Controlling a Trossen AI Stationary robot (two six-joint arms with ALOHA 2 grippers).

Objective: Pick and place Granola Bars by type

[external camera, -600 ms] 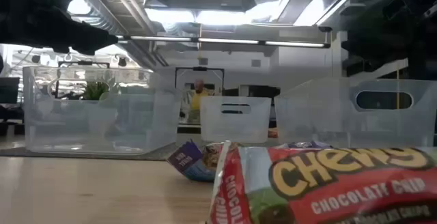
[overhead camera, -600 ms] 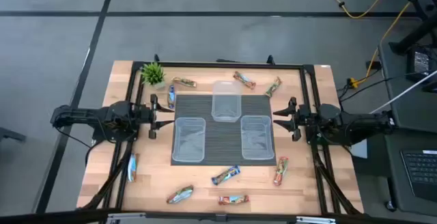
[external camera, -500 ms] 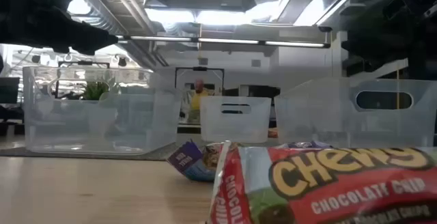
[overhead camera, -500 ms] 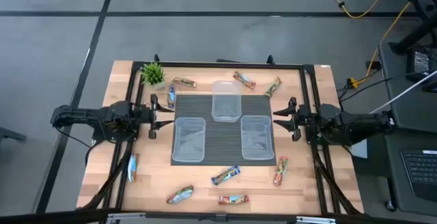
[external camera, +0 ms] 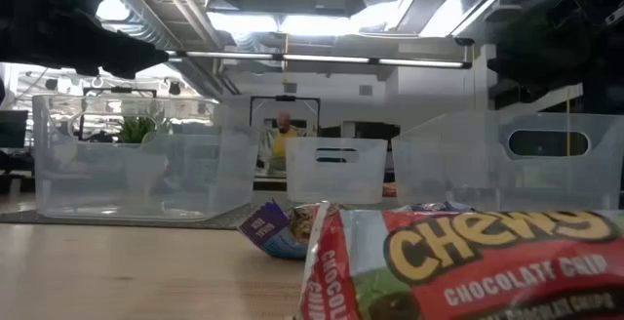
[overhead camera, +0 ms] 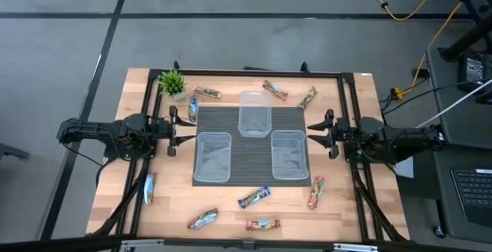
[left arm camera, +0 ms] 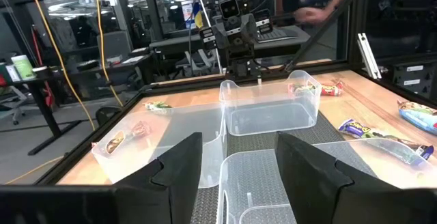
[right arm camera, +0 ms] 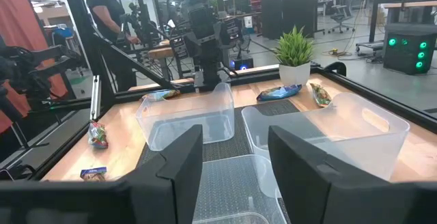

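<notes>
Granola bars lie flat and scattered on the wooden table around a dark mat: several along the far side, such as a red-orange one [overhead camera: 274, 90] and a blue one [overhead camera: 193, 107]. Several more lie near the front, such as a blue one [overhead camera: 254, 197] and a red-orange one [overhead camera: 316, 192]. My left gripper [overhead camera: 178, 131] hovers open at the mat's left edge, pointing level at the tubs [left arm camera: 239, 176]. My right gripper [overhead camera: 317, 135] hovers open at the mat's right edge, facing the left one [right arm camera: 235, 162]. Neither has anything between its fingers.
Three clear plastic tubs stand on the mat: left [overhead camera: 214, 157], far middle [overhead camera: 254, 114], right [overhead camera: 290, 154]. A small green potted plant [overhead camera: 172, 82] stands at the far left corner. A dark frame [overhead camera: 261, 73] borders the table. A red-orange bar [external camera: 468, 261] lies right in front of the low camera.
</notes>
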